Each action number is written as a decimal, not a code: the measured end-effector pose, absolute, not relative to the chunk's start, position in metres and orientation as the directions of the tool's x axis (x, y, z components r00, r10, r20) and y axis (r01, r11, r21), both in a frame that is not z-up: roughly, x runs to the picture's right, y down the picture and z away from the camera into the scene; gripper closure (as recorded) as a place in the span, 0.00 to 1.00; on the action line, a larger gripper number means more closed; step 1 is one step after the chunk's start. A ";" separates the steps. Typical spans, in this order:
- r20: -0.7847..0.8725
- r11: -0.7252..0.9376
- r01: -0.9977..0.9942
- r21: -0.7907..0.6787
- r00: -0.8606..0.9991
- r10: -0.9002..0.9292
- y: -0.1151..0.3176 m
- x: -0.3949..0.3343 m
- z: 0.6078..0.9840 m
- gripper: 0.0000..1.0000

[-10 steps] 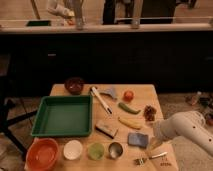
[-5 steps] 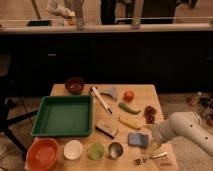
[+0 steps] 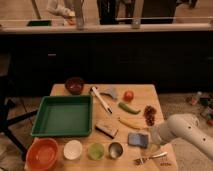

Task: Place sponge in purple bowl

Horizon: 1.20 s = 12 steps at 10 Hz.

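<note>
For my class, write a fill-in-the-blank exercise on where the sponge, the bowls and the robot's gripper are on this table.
1. The purple bowl stands at the far corner of the ____ tray.
2. The sponge lies on the table, with the gripper at its ____ edge in the picture.
3. In the front row, the white bowl sits between the green cup and the ____ bowl.
Missing words: green; right; orange.
</note>
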<state>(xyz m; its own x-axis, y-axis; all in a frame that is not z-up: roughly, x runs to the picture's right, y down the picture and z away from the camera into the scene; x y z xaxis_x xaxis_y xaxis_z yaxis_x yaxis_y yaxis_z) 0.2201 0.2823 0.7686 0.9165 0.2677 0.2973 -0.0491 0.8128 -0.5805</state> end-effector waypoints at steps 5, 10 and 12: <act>0.295 0.821 -0.068 -0.567 0.914 0.280 0.285 0.222 0.777 0.20; 0.286 0.813 -0.075 -0.578 0.914 0.288 0.290 0.220 0.789 0.38; 0.276 0.806 -0.082 -0.586 0.915 0.294 0.293 0.224 0.792 0.60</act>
